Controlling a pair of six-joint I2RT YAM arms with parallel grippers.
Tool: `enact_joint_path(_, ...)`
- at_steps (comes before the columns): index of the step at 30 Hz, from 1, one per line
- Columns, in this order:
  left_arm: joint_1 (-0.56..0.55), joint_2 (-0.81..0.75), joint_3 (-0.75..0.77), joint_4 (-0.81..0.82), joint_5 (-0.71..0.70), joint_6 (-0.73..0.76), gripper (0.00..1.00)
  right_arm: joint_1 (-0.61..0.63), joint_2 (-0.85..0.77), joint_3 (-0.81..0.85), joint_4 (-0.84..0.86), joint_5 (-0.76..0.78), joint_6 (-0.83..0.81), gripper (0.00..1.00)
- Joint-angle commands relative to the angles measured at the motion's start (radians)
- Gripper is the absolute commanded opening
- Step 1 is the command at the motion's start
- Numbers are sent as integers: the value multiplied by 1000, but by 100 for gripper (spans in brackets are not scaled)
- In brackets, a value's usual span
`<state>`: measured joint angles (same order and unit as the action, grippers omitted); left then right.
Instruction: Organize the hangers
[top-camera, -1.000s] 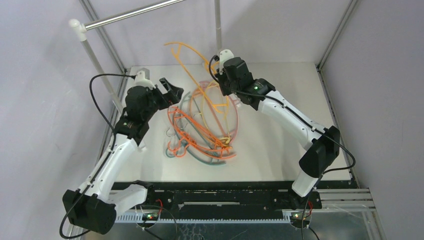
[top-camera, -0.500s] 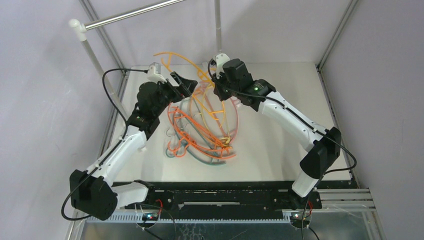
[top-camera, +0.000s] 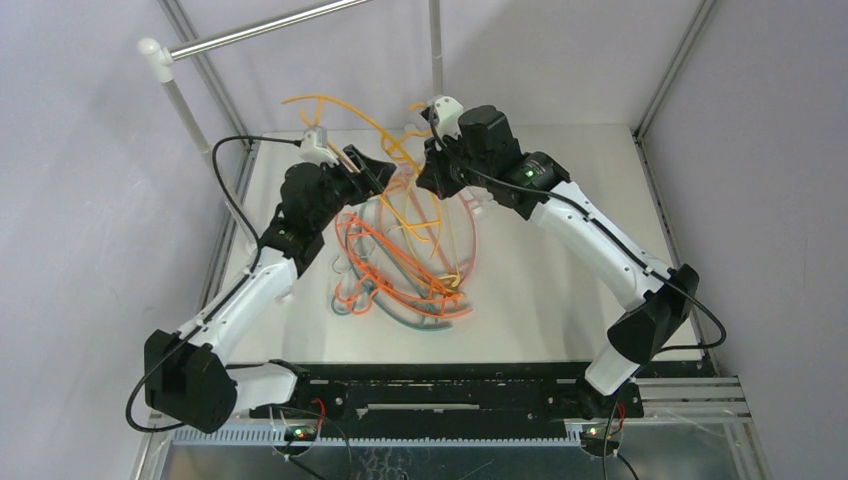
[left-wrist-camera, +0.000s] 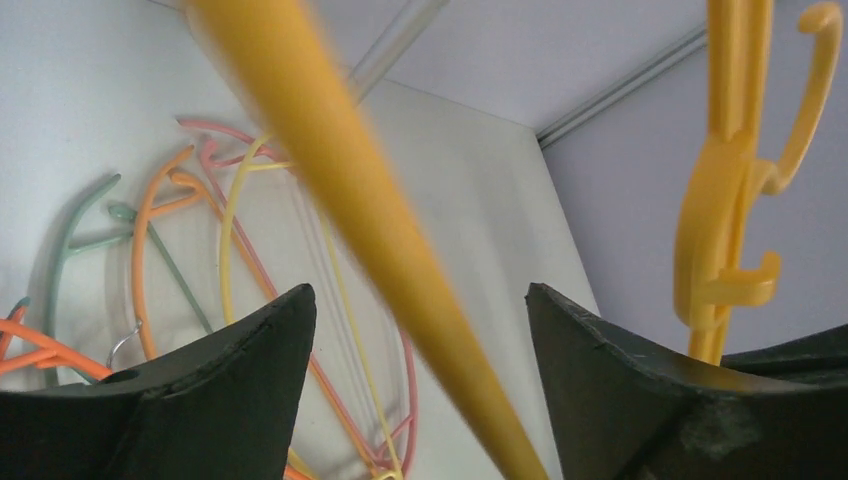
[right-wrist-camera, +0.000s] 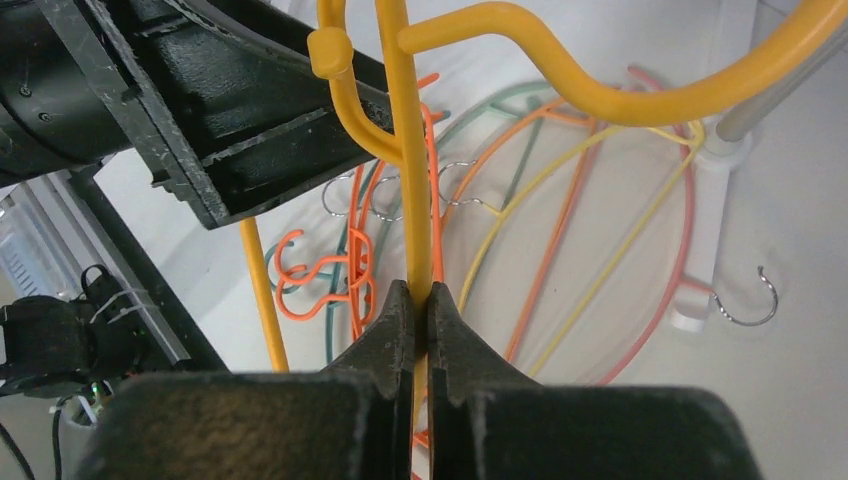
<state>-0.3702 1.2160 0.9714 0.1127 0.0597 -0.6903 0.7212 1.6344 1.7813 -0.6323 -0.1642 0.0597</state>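
Observation:
My right gripper is shut on a yellow-orange hanger and holds it up above the far middle of the table. In the right wrist view the fingertips pinch its straight bar. My left gripper is open right beside it. In the left wrist view a blurred bar of this hanger passes between the open jaws without touching them, and its notched end hangs at right. A tangled pile of orange, yellow, pink and teal hangers lies on the table below.
A silver rail on a white post runs across the far left. A second upright post stands at the far middle, its white foot by the pile. Frame posts edge the table.
My left arm has swung right and farther back, bringing its open jaws around the held hanger's bar. My right gripper has lifted the hanger and turned it to the left.

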Motion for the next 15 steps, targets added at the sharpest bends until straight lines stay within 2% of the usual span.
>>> enact_joint_path(1,-6,35,85,106,48,-5,56,-1,-25,41,0,-108,39,0)
enact_joint_path(2,-6,47,91,117,54,-19,24,-2,-27,44,0,-104,39,0)
enact_joint_path(3,-6,55,95,121,53,-44,4,-4,-28,47,2,-99,39,0)
enact_joint_path(4,-7,61,96,128,53,-56,1,-8,-29,52,2,-97,40,0)
enact_joint_path(10,-7,82,77,245,90,-77,0,-39,-30,102,-6,-98,64,0)
enact_joint_path(11,-7,82,69,269,78,-89,0,-45,-33,111,-10,-91,68,3)
enact_joint_path(13,-5,90,60,313,65,-108,0,-54,-46,122,-17,-62,70,20)
enact_joint_path(15,-1,110,58,363,73,-136,0,-63,-68,120,-19,-21,60,30)
